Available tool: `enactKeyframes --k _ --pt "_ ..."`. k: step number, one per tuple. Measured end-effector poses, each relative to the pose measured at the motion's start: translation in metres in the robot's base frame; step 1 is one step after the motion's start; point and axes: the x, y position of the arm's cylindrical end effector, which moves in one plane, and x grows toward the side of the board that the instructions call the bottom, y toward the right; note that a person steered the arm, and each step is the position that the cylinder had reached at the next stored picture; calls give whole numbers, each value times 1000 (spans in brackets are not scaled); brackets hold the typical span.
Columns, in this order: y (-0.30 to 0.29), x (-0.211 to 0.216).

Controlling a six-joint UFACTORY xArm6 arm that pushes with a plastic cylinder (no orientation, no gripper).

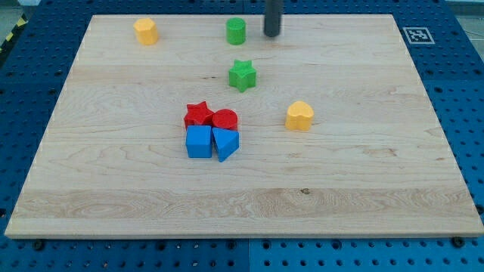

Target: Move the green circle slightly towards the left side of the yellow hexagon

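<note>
Green circle (pixel 236 31) sits near the top edge of the wooden surface (pixel 363 189), well apart from the yellow hexagon (pixel 146 32) toward the view's left; my tip (pixel 271 35) stands just beside the circle on the view's right, not touching it, and with only a rod here there is no hand to call wide or narrow. Below: green star (pixel 243 75), yellow heart-like block (pixel 299 115) at right. Mid-board cluster, pressed together: red star (pixel 198 115), red circle (pixel 224 119), blue square (pixel 199 141), blue triangle (pixel 225 143).
</note>
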Motion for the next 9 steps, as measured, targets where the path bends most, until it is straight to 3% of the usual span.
enactKeyframes --k 1,3,7,9 --pt "-23 25" --pt "-42 -3" --pt "-65 -10" --pt "-68 42"
